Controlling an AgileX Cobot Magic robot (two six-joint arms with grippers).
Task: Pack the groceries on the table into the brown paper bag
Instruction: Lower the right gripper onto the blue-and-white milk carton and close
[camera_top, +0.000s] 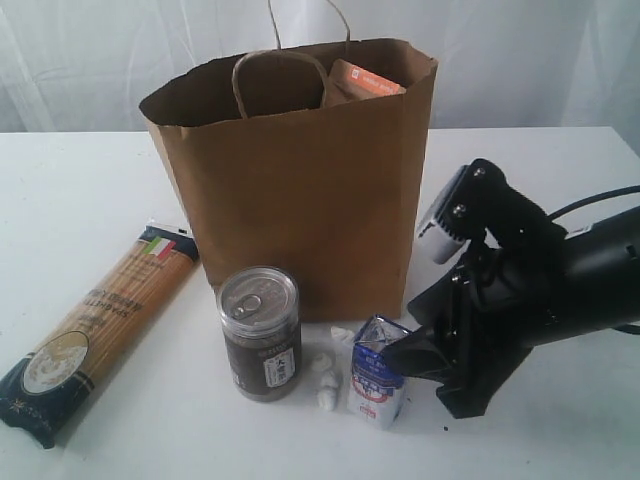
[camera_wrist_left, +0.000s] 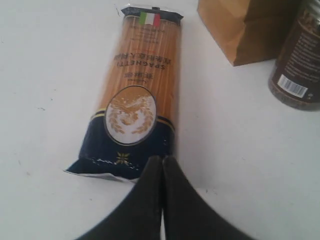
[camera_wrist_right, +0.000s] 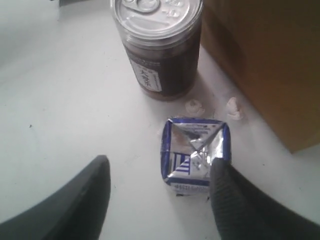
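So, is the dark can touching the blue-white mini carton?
Apart. The right wrist view shows a strip of bare table between the dark can and the blue-white mini carton; the exterior view shows a gap too.

My white table (camera_top: 80, 200) has 1 brown bag (camera_top: 300, 200), 1 spaghetti packet (camera_top: 100, 330), 1 dark can (camera_top: 262, 335), 1 mini carton (camera_top: 378, 378) and a few white scraps (camera_top: 326, 385).

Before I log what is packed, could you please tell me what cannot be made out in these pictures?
1. Exterior view: the brown paper bag's front wall hides its contents, except an orange-labelled pouch's top.
2. Right wrist view: a finger of the right end effector overlaps the mini carton; contact unclear.
3. Same view: white lumps beside the carton are too small to identify.
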